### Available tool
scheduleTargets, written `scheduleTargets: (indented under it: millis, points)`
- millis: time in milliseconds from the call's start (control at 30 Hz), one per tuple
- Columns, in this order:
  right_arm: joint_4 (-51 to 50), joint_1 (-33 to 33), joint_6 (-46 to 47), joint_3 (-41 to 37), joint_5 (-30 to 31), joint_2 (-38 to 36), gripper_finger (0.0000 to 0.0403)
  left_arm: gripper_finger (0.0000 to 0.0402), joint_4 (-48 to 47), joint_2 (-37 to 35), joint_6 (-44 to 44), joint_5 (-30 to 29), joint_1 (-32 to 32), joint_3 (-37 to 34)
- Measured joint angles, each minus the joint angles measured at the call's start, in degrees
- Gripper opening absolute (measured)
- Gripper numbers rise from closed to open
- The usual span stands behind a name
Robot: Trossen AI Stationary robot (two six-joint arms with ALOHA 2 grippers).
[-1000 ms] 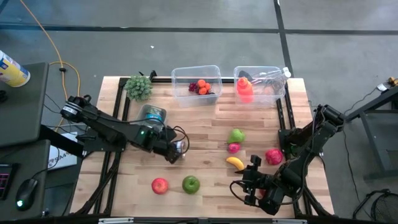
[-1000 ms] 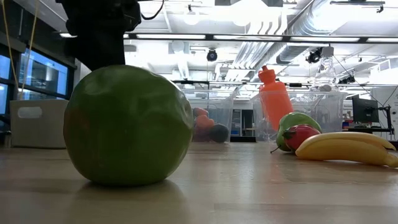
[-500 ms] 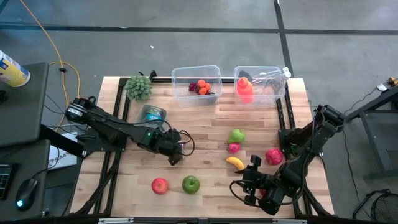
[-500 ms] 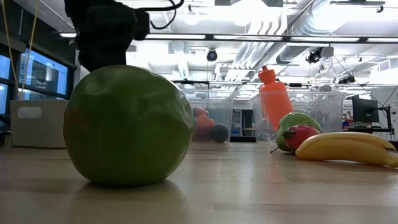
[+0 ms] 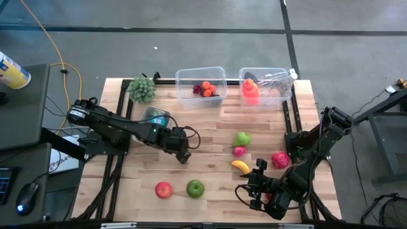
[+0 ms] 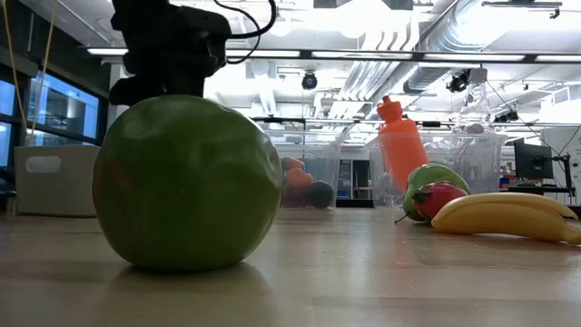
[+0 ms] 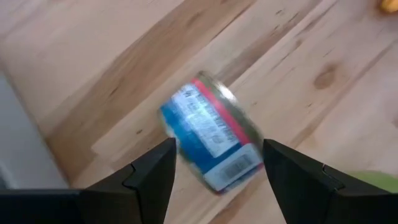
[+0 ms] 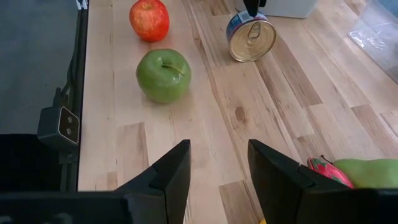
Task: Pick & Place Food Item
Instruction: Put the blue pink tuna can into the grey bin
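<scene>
A tin can with a blue-and-red label [image 7: 211, 140] lies on its side on the wooden table, left of the middle; its silver lid [image 8: 250, 38] faces my right wrist camera. My left gripper [image 7: 219, 144] hovers over it, open, pointing steeply down, with one finger on either side of the can. From above, the gripper [image 5: 182, 152] hides the can. My right gripper [image 5: 253, 191] waits open near the front right, nothing between its fingers [image 8: 217, 180].
A green apple [image 5: 195, 187] and a red apple [image 5: 163, 189] lie near the front edge. A banana [image 5: 240, 166], a green fruit [image 5: 241, 138] and red fruits [image 5: 280, 159] lie to the right. Two clear bins [image 5: 201, 86] [image 5: 266, 83] stand at the back.
My left gripper has moved toward the table's right edge and sunk a little, rolling its wrist, and now stands over the can. Its fingers have kept the same gap. The can and the fruit have stayed in place.
</scene>
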Motion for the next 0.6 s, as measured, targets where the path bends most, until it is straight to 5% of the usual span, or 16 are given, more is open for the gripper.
scheduleTargets:
  millis: [600]
  points:
    - [0.0, 0.0, 0.0, 0.0, 0.0, 0.0, 0.0149, 0.023, 2.1, 1.2, -4.5, -0.5, -0.4, 0.0]
